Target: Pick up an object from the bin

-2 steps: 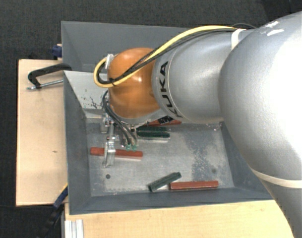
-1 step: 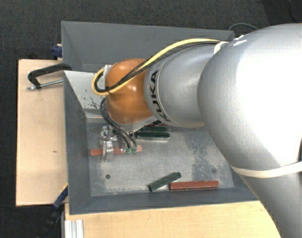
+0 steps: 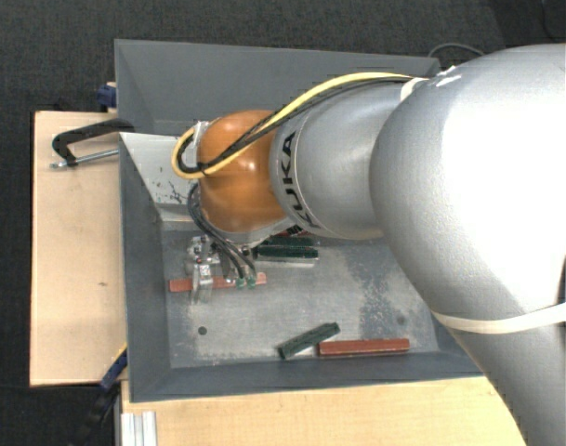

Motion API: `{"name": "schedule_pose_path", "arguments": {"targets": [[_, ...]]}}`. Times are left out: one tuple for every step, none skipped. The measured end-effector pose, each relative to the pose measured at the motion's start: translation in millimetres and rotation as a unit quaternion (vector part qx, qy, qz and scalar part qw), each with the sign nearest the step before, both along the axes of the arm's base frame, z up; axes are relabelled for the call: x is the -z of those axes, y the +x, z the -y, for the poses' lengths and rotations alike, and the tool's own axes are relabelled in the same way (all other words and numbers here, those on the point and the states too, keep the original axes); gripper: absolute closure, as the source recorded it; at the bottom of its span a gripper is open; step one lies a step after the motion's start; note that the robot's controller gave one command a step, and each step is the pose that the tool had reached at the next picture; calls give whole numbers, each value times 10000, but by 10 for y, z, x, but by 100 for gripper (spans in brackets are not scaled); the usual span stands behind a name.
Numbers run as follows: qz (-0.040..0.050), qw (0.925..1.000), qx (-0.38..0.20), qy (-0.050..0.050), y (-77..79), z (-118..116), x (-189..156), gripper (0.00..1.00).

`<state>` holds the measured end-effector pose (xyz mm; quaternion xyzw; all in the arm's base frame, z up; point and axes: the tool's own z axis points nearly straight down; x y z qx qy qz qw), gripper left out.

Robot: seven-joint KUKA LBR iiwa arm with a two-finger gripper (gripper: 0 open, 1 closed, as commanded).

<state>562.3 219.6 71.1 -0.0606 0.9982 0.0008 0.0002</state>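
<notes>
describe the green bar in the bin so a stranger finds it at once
In the grey bin, find the wall nearest the view's bottom edge. Just inside it, right of middle, two slim bars lie nearly end to end. The dark green bar is the left one, tilted up to the right; the red-brown bar beside it lies level.

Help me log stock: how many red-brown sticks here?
2. The lower stick lies at bottom right; the left stick lies under the gripper. The arm may hide more.
</notes>
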Motion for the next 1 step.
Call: {"name": "schedule_pose_path", "arguments": {"targets": [[32, 10000, -41, 10, 97, 106, -1433, 100]]}}
